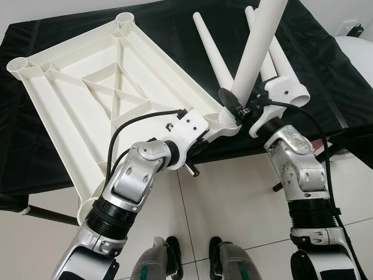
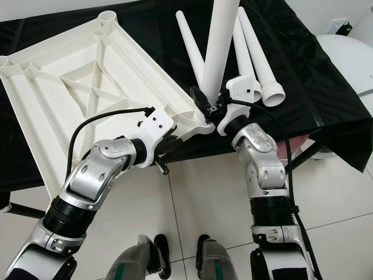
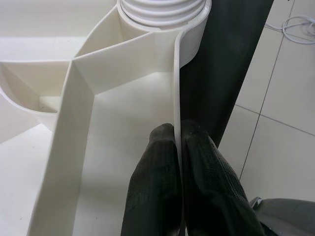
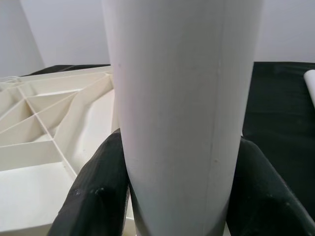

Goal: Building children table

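Note:
A white plastic tabletop lies upside down on the black cloth, its ribbed underside facing up. My left gripper is shut on the tabletop's thin rim, just short of the near right corner socket. My right gripper is shut on a white table leg that stands tilted, its lower end at that corner socket. In the right wrist view the black fingers press either side of the leg. Three spare legs lie on the cloth behind it.
The black cloth covers a low surface with its front edge right at my arms. Pale floor tiles lie below, with my feet on them. A white rounded object stands at the far right. A white cable lies on the floor.

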Robot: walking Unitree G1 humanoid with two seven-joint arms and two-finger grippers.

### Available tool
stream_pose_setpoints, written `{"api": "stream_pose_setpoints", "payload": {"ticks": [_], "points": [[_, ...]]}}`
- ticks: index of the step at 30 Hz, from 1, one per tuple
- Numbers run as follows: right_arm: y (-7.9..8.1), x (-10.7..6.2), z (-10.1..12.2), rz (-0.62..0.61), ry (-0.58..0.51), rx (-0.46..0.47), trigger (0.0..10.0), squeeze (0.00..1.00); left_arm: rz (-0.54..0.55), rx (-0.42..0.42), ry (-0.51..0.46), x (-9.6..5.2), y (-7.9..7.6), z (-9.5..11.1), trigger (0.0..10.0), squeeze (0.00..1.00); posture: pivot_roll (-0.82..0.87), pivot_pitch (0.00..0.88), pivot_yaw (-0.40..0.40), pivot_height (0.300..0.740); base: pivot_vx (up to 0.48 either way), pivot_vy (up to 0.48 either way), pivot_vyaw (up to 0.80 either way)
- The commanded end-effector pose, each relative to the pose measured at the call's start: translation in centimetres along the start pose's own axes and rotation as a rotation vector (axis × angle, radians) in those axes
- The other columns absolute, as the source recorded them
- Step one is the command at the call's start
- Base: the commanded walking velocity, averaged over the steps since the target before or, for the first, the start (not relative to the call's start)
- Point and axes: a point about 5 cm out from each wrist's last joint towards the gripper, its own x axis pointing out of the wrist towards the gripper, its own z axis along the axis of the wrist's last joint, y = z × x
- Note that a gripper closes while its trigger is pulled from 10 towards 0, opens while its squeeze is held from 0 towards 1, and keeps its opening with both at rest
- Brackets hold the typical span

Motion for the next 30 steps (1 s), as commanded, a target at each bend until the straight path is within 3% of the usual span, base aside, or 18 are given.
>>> {"api": "stream_pose_setpoints", "payload": {"ticks": [1,13,18,29,30], "points": [[1.2,0.3,1.1,0.005,-0.048,0.001,10.0,0.0,0.071,-0.025,0.052,0.0,0.1,-1.2,10.0,0.0,-0.09,0.217,0.044,0.74,0.0,0.0,0.0],[2.2,0.6,1.3,-0.174,-0.042,-0.094,10.0,0.0,0.073,-0.031,0.049,0.1,0.1,-1.1,10.0,0.0,-0.09,0.216,0.041,0.74,0.0,0.0,0.0],[2.3,0.2,1.5,-0.342,-0.049,-0.121,10.0,0.0,0.075,-0.034,0.048,0.0,0.0,-1.1,10.0,0.0,-0.09,0.215,0.04,0.74,0.0,0.0,0.0],[2.9,-0.3,1.5,-0.447,-0.042,-0.141,10.0,0.0,0.07,-0.031,0.047,0.1,0.0,-1.1,10.0,0.0,-0.09,0.203,0.045,0.74,0.0,0.0,0.0],[2.9,-0.3,1.5,-0.447,-0.042,-0.132,10.0,0.56,0.069,-0.031,0.047,0.1,0.0,-1.1,10.0,0.0,-0.09,0.203,0.045,0.74,0.0,0.0,0.0]]}}
